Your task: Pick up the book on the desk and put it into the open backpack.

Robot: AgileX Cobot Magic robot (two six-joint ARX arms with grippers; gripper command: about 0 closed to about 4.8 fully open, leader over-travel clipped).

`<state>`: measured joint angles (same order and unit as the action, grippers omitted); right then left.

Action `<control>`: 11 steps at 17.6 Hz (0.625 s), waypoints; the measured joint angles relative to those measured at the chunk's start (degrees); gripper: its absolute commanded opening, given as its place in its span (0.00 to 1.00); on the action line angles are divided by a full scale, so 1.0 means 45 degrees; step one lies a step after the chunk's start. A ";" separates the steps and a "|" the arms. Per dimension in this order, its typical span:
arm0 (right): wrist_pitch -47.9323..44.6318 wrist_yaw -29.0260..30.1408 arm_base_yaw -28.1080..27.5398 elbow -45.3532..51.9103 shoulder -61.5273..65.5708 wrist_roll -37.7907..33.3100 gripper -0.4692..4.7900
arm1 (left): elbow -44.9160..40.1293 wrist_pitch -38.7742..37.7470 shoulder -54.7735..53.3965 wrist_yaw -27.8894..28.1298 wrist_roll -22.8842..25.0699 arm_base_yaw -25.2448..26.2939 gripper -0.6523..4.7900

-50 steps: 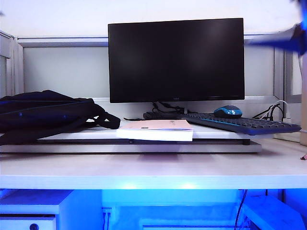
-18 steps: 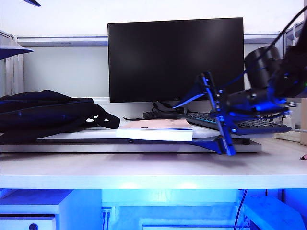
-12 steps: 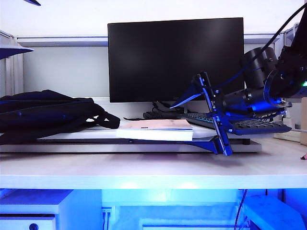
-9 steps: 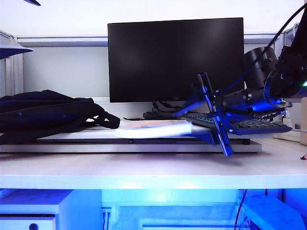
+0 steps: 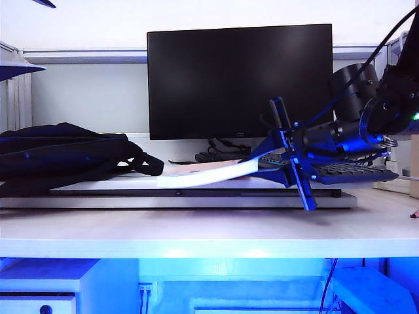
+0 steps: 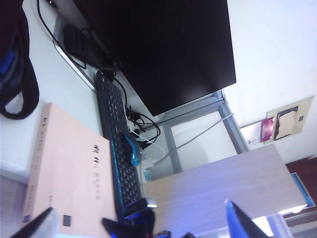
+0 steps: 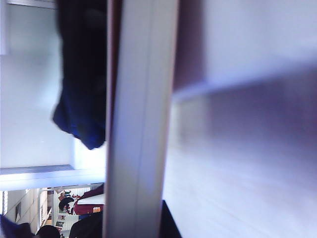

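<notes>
Right gripper (image 5: 267,168) pinches right edge of thin pale-pink floppy softcover book (image 5: 203,175); book bows, far end near black fabric backpack (image 5: 62,157). Risk: sag, slip. Left gripper (image 6: 143,225) spread, empty, high at left.

monitor (image 5: 239,82): dark, centre back | keyboard (image 5: 353,171): right of it | mouse (image 6: 132,151): beside keyboard

This is an office. A big black computer screen (image 5: 239,81) stands at the back of a wide white desk (image 5: 196,232). A black keyboard (image 5: 340,171) lies in front of the screen, and a blue and black mouse (image 6: 132,151) sits beside the keyboard. Wires (image 6: 143,130) run behind the screen. Grey panels with metal frames (image 5: 85,91) stand behind the desk, like the walls between work places. A picture (image 6: 282,125) hangs on the pale wall.
</notes>
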<state>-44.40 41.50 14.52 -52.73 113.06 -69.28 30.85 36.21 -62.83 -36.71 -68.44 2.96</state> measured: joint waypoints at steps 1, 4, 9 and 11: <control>-0.0457 -0.0005 0.0000 0.0005 0.0015 -0.0117 0.07 | 0.0000 0.0000 0.0000 0.0180 0.0102 0.0000 1.00; -0.0821 0.0146 -0.0015 -0.0049 0.0024 -0.0665 0.07 | 0.0015 0.0015 -0.0117 0.1030 0.0160 0.0141 1.00; -0.1928 0.0767 -0.0005 -0.0325 0.0029 -0.1481 0.07 | 0.0078 0.0000 -0.1783 0.0729 0.0155 0.1865 1.00; -0.2069 0.1127 0.0000 -0.0699 0.0029 -0.1681 0.07 | 0.0078 0.0024 -0.2171 0.0515 0.0155 0.2220 1.00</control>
<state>-53.71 46.57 14.52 -55.88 113.19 -76.84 31.20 36.32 -72.60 -34.39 -67.75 12.95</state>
